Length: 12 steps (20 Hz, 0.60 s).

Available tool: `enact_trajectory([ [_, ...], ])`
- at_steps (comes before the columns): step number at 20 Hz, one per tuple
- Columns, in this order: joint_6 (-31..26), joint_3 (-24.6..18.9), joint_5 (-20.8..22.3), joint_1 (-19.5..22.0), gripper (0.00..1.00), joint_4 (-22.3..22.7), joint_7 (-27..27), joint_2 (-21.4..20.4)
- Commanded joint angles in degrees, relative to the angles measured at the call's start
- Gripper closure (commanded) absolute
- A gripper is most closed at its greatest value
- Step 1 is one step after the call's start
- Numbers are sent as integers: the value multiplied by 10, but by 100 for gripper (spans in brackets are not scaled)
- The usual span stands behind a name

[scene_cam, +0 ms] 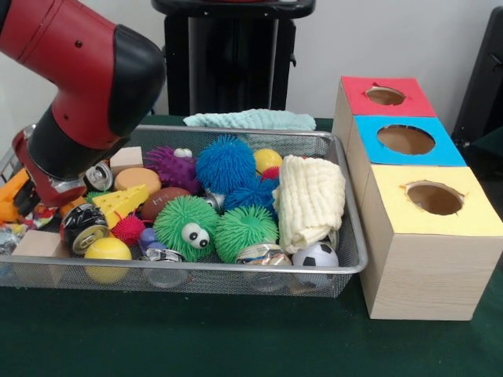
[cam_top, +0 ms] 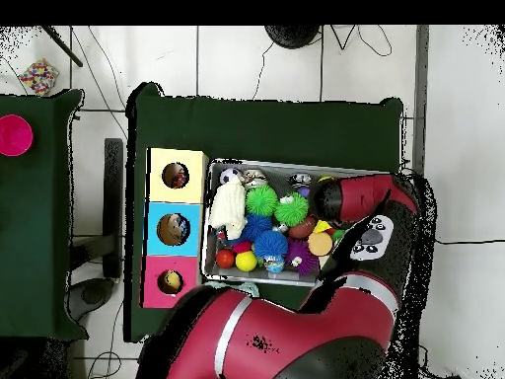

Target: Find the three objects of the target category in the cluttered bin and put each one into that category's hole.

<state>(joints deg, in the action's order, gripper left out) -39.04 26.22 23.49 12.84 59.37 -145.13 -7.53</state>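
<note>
Nearest the front rim of the wire bin (scene_cam: 196, 271) lie a yellow ball (scene_cam: 108, 250), a crushed can (scene_cam: 82, 226), a second can (scene_cam: 262, 254) and a small football (scene_cam: 316, 255). Behind them sit a green fuzzy ball with eyes (scene_cam: 185, 226), a plain green one (scene_cam: 245, 230), a cheese wedge (scene_cam: 122, 204) and a folded cream cloth (scene_cam: 311, 198). Further back are a blue fuzzy ball (scene_cam: 225, 163) and a purple one (scene_cam: 171, 166). Beside the bin stand three boxes: yellow hole (scene_cam: 435, 198) nearest, then blue (scene_cam: 405, 139), then red (scene_cam: 385, 96). The arm (scene_cam: 82, 98) reaches over the bin's far end from the boxes; its gripper is mostly hidden, so open or closed cannot be told
</note>
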Motion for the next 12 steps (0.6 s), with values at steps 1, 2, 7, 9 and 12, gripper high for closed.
enact_trajectory([
  [1, -81, -86, -33, 36, 100, 76, 78, -18],
  [2, -87, -91, -36, 39, 100, 79, 82, -21],
  [7, -74, -109, -46, 52, 100, 97, 78, -30],
  [9, -59, -109, -43, 53, 100, 102, 69, -30],
  [12, -46, -112, -48, 55, 100, 115, 50, -31],
])
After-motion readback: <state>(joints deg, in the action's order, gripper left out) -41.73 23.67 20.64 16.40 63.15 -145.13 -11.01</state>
